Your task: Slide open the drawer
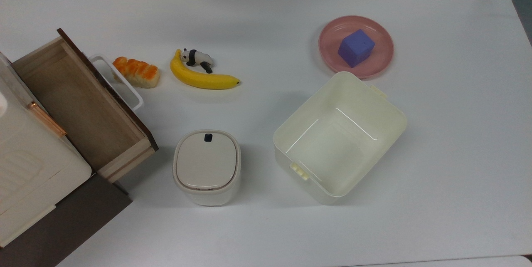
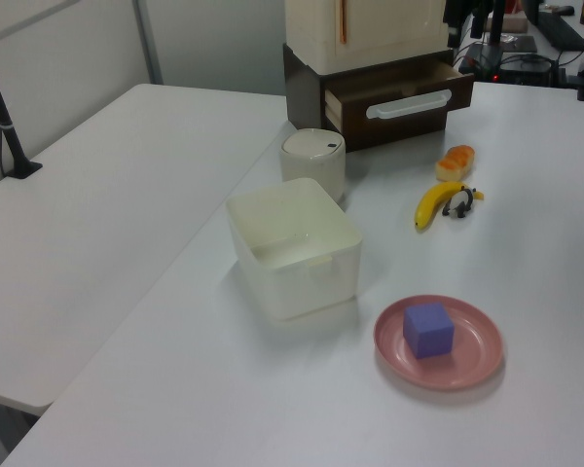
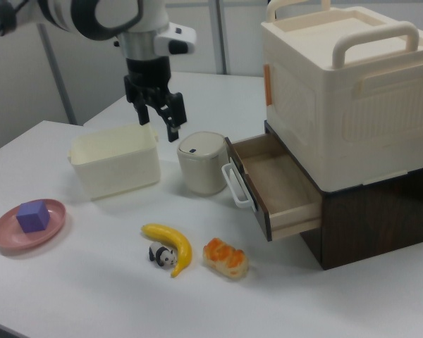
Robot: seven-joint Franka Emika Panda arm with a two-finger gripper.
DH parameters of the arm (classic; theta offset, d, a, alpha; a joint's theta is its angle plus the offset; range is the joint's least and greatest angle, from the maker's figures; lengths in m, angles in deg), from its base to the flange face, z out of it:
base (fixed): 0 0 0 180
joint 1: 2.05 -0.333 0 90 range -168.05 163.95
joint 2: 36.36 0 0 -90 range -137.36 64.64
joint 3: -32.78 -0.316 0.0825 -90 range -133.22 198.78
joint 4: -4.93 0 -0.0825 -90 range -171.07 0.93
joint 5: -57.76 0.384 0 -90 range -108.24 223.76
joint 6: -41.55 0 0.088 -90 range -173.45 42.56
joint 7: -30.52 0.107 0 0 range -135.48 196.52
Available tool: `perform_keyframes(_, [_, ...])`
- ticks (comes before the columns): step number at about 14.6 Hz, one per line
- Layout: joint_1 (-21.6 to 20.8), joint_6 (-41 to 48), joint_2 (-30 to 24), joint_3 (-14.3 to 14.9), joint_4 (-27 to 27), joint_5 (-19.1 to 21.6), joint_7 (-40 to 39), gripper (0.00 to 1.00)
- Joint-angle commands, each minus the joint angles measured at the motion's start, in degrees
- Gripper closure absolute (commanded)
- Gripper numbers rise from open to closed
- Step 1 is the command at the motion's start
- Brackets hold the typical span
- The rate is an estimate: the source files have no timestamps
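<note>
Standing pulled well out at the bench's edge, the drawer (image 1: 83, 105) showed its bare wooden bottom, so the task looked done. The hand (image 3: 157, 111) hung raised above the bench, fingers spread and released, clear of the white handle (image 3: 234, 184).

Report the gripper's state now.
Gripper: open, holding nothing, raised above the table, clear of the drawer.

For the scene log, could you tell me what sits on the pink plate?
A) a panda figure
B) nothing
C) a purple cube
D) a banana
C: the purple cube rests on the pink plate, while the banana lies on the table.
</note>
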Motion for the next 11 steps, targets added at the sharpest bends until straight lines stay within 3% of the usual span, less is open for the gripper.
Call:
perform_keyframes(1, [-8.1, -0.8, -1.6, 6.1, -2.0, 0.8, 3.0, 0.00])
perform_keyframes(3, [-10.7, -4.3, -1.6, 8.7, -2.2, 0.8, 3.0, 0.00])
perform_keyframes(11, [-10.8, -6.2, -1.6, 10.8, -1.9, 1.2, 2.6, 0.00])
